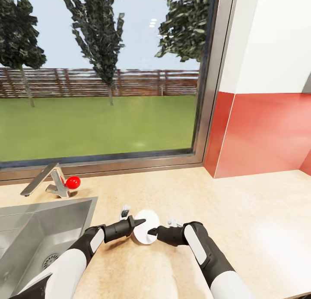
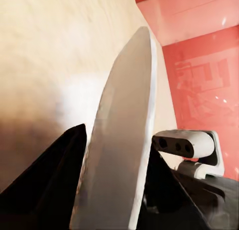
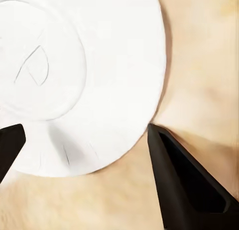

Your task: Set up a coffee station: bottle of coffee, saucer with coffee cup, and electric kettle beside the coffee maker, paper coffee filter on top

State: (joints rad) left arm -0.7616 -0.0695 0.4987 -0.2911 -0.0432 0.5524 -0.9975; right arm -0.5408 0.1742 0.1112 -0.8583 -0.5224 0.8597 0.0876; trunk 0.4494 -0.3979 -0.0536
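The saucer [image 1: 146, 230], a flat white disc, is just above the tan countertop [image 1: 242, 212], a little right of the sink. My left gripper [image 1: 139, 222] is shut on its rim. In the left wrist view the saucer [image 2: 122, 140] stands edge-on, pinched between the two black fingers [image 2: 59, 170]. My right gripper [image 1: 152, 232] faces the left one from the other side of the disc and is open. In the right wrist view the saucer's face [image 3: 74, 75] lies between and beyond the spread fingertips [image 3: 184, 180], which do not touch it.
A steel sink [image 1: 26, 234] with a faucet [image 1: 43, 180] lies at the left, and a red ball [image 1: 72, 182] sits behind it. A large window runs along the back. A red backsplash [image 1: 268, 135] closes the right corner. Bare countertop stretches to the right.
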